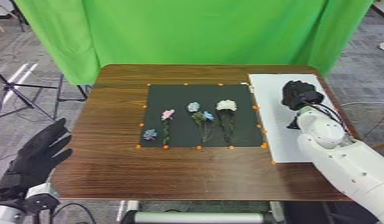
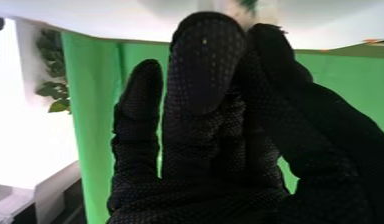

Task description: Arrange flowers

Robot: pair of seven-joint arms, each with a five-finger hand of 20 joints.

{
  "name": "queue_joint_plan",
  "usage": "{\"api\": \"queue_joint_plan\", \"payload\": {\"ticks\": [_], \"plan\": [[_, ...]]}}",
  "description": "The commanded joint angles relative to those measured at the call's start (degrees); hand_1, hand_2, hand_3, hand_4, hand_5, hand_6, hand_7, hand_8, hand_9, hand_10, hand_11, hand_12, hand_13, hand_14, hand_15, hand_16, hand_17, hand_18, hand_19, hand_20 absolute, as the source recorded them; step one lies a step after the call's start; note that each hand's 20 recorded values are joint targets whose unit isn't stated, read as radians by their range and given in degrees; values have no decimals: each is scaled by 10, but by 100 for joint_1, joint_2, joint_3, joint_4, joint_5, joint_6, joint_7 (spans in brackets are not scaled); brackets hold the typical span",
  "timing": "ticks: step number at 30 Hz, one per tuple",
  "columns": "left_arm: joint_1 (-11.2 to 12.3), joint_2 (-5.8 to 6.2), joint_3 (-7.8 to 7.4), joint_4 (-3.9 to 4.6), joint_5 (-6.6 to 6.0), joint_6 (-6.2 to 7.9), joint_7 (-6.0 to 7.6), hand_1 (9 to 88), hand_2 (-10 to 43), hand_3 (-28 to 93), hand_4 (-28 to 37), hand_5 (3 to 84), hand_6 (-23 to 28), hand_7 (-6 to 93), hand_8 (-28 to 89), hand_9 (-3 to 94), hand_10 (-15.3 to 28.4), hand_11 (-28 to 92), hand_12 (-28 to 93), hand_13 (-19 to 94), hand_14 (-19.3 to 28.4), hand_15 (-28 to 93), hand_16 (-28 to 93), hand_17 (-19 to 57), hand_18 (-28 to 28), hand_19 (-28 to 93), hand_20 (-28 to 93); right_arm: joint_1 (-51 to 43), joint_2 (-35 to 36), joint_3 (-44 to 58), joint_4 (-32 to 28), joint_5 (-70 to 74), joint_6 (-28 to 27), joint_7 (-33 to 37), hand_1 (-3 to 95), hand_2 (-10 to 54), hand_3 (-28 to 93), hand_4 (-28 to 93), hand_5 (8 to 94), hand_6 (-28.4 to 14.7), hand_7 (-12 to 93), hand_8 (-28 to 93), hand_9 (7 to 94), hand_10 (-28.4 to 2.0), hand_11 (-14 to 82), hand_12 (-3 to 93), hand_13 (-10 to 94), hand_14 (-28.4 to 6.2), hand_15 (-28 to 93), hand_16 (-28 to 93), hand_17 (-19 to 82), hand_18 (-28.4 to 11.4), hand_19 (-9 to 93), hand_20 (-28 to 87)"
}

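We are seeing the arrangement partly laid out: the pink flower (image 1: 168,114), the white flower (image 1: 227,105) and several blue blooms (image 1: 194,107) are lying on the dark mat (image 1: 176,95). They are spreading unevenly, so we are judging that spacing and perhaps more stems are remaining. Our right hand (image 1: 299,93) is hovering over or resting on the white sheet (image 1: 287,150); we cannot tell whether it is gripping anything. Our left hand (image 1: 39,148) is waiting beside the table (image 1: 113,125), fingers open. Nothing is blocking the mat; the green curtain (image 1: 197,32) is hanging behind.
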State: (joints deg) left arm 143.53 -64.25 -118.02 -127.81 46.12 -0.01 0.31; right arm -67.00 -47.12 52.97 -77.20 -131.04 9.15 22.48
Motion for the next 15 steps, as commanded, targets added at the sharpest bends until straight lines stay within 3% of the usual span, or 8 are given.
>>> {"api": "queue_joint_plan", "payload": {"ticks": [1,8,15], "plan": [[60,-3,-8,-16,-20,5,-17,248,-8,694,-270,214,6,180,-96,161,85,99,204,110,109,133,86,-125,168,337,101,-445,156,184,-513,-76,367,-234,521,-95,826,-283,676,25,551,-44,833,-35,210,488,866,29,368,410,324,-136,712,399],[71,0,-9,-19,-20,4,-5,249,-8,694,-271,214,6,180,-97,161,84,99,205,110,109,134,85,-125,168,337,101,-698,226,367,-810,61,1010,-318,519,-95,842,-283,695,20,542,-42,846,-35,208,498,875,29,378,419,334,-136,712,406],[75,-10,-30,-22,-13,-27,-22,249,-7,693,-271,214,6,179,-96,160,84,101,205,110,109,135,86,-124,167,336,100,-1310,253,762,-1638,183,823,-570,520,-95,842,-283,697,18,539,-38,851,-35,205,507,877,29,374,427,337,-137,712,411]]}}
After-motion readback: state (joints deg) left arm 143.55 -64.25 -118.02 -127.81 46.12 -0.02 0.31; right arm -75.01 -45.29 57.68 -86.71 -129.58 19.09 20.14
